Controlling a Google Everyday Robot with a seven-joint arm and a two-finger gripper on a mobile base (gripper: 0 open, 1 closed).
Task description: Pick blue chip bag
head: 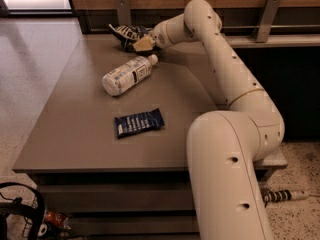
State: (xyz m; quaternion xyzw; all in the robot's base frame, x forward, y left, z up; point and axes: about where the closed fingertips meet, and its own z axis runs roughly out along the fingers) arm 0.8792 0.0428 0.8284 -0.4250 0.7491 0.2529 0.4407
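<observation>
1. The white plastic bottle lies on its side on the worktop, with its cap pointing toward 1 o'clock. It sits near the target, on its 6 o'clock side, so it is the thing most likely to be knocked.
2. The blue chip bag, crumpled and dark with white patches, lies at the far edge of the worktop, at about 12 o'clock.
3. The flat bar wrapper lies at 6 o'clock from the bottle, well apart from the bag. It is the wrong blue item and should be left alone.
4. The gripper is at the bag's 4 o'clock side, right against its edge. I cannot tell whether it is spread or already pinching the foil.
5. The arm reaches across from the 4 o'clock corner, passing above the worktop's right side.
6. The step in hand looks like securing the grasp. Puffy foil slips and crushes easily, so the grip should hold a good fold of the bag rather than a thin corner, and stay closed gently but fully.
7. The lift that follows is best made straight up and well clear before any pull back toward 6 o'clock, so that the hanging bag passes over the bottle's cap.
</observation>
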